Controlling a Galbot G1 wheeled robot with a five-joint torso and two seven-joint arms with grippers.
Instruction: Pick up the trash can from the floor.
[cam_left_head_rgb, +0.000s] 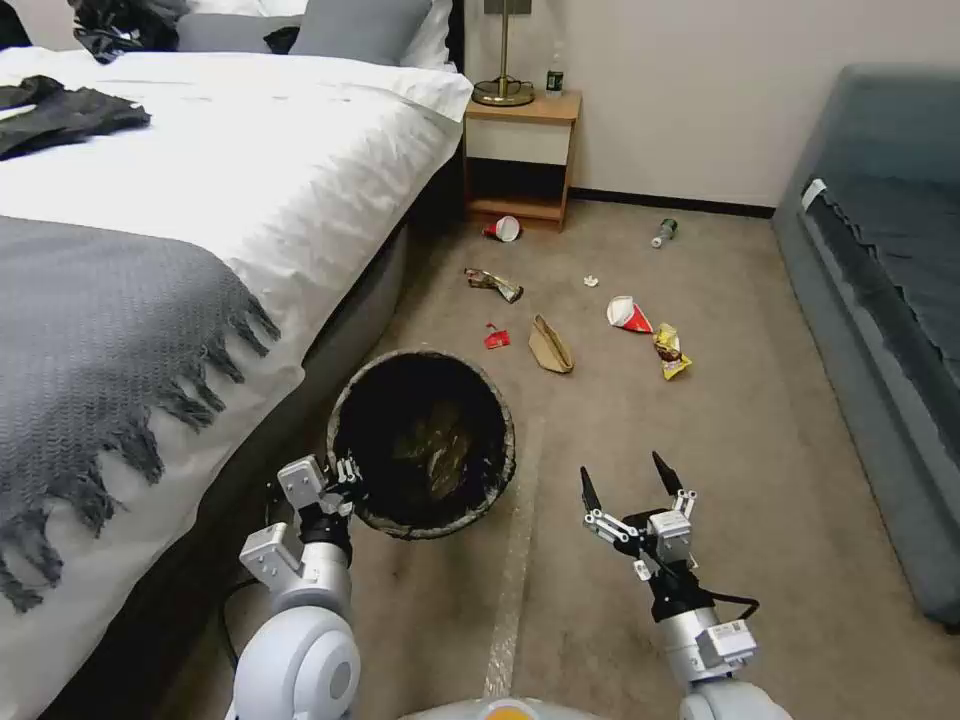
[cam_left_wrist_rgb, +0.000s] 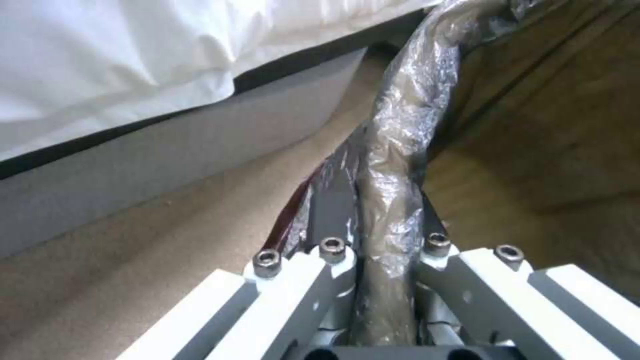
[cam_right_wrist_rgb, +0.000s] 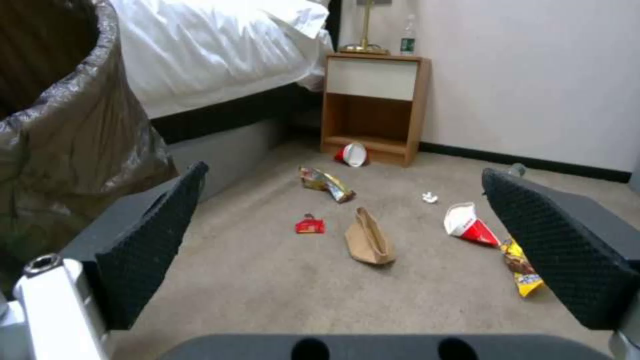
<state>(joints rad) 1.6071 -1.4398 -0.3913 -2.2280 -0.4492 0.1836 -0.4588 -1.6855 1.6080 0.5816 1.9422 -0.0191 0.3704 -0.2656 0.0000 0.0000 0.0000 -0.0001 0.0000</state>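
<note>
1. Head view: fingers of left gripper (cam_left_head_rgb: 345, 478) closed on near-left rim of trash can (cam_left_head_rgb: 425, 440), pinching the liner bag. Can beside the bed (cam_left_head_rgb: 200, 200), tilted toward the camera, mouth open, wrappers inside. Whether its base rests on the floor (cam_left_head_rgb: 780, 440) or hangs clear: cannot tell. Right gripper (cam_left_head_rgb: 633, 487) near the can's right side, fingers spread wide, holding nothing. Pale tape strip (cam_left_head_rgb: 515, 570) on carpet between the arms. Litter beyond: brown paper bag (cam_left_head_rgb: 550, 347), red-white cup (cam_left_head_rgb: 503, 229), yellow wrapper (cam_left_head_rgb: 670, 352).
2. Left wrist view: fingers (cam_left_wrist_rgb: 333, 210) clamped either side of the bagged rim (cam_left_wrist_rgb: 397, 150); bed skirt close behind.
3. Right wrist view: black padded fingers (cam_right_wrist_rgb: 157, 235) wide apart, empty; can wall (cam_right_wrist_rgb: 60, 125) just beside one; nightstand (cam_right_wrist_rgb: 375, 107) against far wall.
</note>
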